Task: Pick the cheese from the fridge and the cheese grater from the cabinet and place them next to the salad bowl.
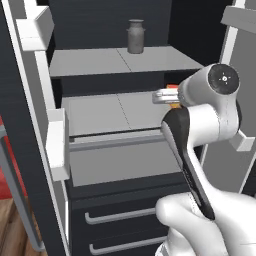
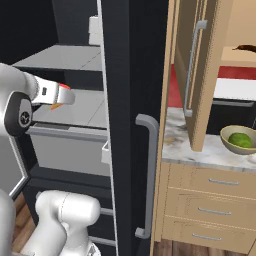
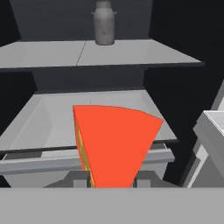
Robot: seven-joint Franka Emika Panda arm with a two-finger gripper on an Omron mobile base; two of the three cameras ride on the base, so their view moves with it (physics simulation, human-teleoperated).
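The arm's wrist hides most of the cheese (image 1: 173,96), and the cheese hides the hand (image 3: 111,181) fingertips.

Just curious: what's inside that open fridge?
A grey jar stands on the fridge's upper shelf. The gripper holds the cheese above the lower shelf. The drawers are shut, their contents hidden.

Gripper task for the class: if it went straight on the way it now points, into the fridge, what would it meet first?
The gripper, shut on the cheese, points over the grey shelf toward the fridge's dark back wall. The way looks free up to that wall, though depth is unclear. The grey jug stands higher, probably above its line.
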